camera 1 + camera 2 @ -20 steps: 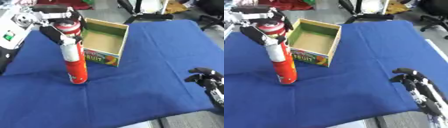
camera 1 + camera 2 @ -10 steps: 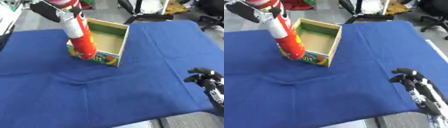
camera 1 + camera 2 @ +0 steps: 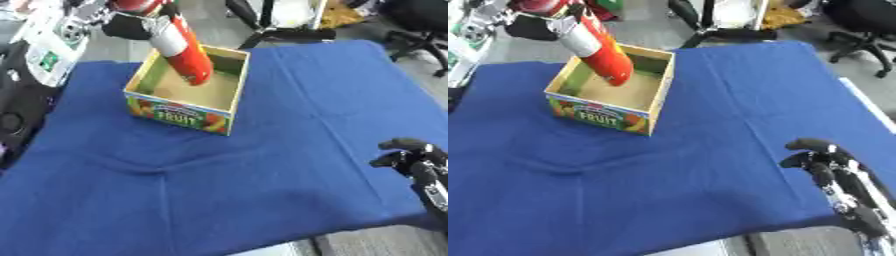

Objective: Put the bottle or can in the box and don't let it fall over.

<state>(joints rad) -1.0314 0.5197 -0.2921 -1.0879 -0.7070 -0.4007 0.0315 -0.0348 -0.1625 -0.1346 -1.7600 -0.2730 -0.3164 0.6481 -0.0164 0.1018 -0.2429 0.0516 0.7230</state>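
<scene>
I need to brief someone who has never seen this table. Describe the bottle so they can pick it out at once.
Start at the blue cloth covering the table, then find the open cardboard box with FRUIT printed on its front, toward the far left. The bottle is held tilted over that box by the left hand, its lower end above the opening. It is the only tall red cylinder, with a pale band near the top.

The bottle (image 3: 183,52) is red with a white band. The box (image 3: 178,112) is tan cardboard with a colourful fruit print, and the table (image 3: 289,150) is covered in blue cloth.
</scene>
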